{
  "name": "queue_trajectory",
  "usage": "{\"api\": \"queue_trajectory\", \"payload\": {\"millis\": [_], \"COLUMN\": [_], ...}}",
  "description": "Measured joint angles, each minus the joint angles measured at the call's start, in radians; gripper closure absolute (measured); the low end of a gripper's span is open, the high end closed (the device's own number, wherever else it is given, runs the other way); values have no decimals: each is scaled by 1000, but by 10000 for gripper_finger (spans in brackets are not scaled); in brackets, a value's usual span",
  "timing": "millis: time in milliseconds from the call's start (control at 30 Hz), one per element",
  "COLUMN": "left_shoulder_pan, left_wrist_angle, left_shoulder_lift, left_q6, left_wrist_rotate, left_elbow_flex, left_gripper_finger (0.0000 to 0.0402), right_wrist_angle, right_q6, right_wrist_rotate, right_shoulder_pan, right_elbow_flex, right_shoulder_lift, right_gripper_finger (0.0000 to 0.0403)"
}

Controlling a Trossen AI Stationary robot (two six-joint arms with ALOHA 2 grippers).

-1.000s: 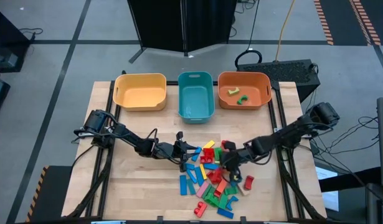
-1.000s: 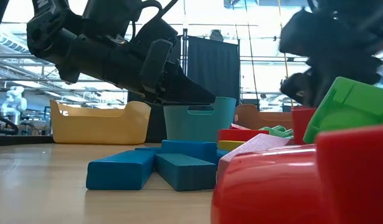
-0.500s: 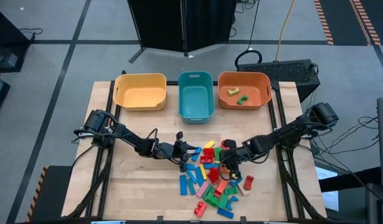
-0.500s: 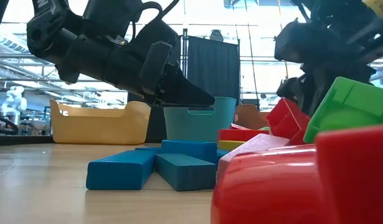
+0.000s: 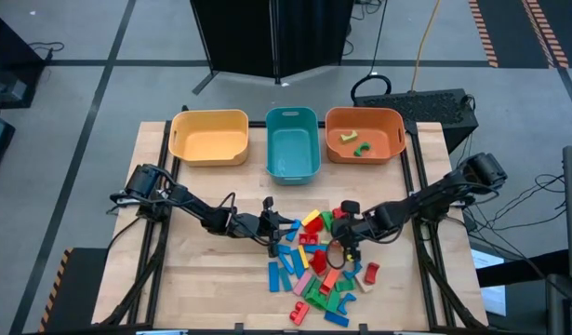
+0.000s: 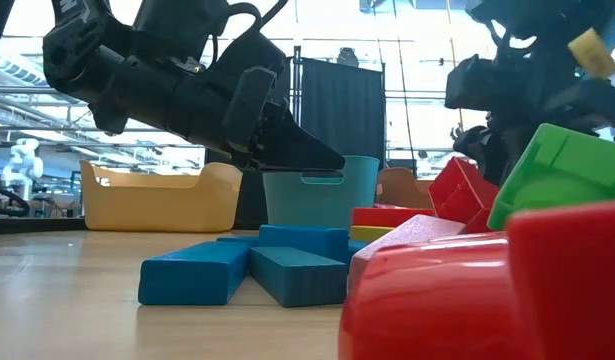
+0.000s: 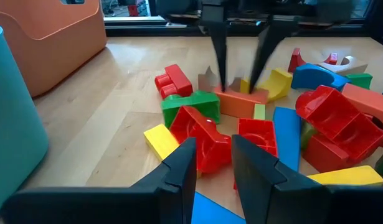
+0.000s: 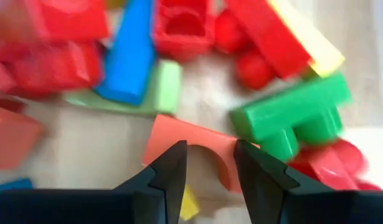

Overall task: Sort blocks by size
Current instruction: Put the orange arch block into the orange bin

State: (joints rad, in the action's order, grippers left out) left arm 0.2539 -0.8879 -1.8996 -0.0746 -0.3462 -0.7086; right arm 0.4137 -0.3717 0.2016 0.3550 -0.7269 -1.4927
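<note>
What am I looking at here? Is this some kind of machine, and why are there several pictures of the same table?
It is a robot with two dark arms at a wooden table, each ending in a two-finger gripper. One camera looks down from above, one sits at table height, and one rides on each wrist. A pile of coloured toy blocks lies on the table; behind it stand a yellow bin, a teal bin and an orange bin, the last holding two pieces. The left gripper hovers empty by the pile. The right gripper is open over an orange arch block, holding nothing.
</note>
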Motion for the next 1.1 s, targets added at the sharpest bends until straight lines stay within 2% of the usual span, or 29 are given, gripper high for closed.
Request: {"api": "queue_trajectory", "payload": {"millis": [200, 400, 567, 867, 1100], "left_shoulder_pan": [0, 0, 0, 0, 0], "left_wrist_angle": [0, 0, 9, 11, 11], "left_shoulder_lift": [0, 0, 0, 0, 0], "left_q6": [0, -1, -1, -1, -1], "left_wrist_rotate": [0, 0, 0, 0, 0], "left_elbow_flex": [0, 0, 0, 0, 0], "left_gripper_finger": [308, 308, 308, 308, 308], "right_wrist_angle": [42, 125, 247, 244, 197], "right_q6": [-17, 22, 9, -48, -81], "right_wrist_rotate": [-2, -26, 37, 53, 54], "right_shoulder_pan": [0, 0, -2, -3, -6], "right_elbow_flex": [-7, -77, -100, -99, -46], "right_shoulder_lift": [6, 25, 26, 27, 27], "right_gripper_finger": [275, 275, 275, 275, 275]}}
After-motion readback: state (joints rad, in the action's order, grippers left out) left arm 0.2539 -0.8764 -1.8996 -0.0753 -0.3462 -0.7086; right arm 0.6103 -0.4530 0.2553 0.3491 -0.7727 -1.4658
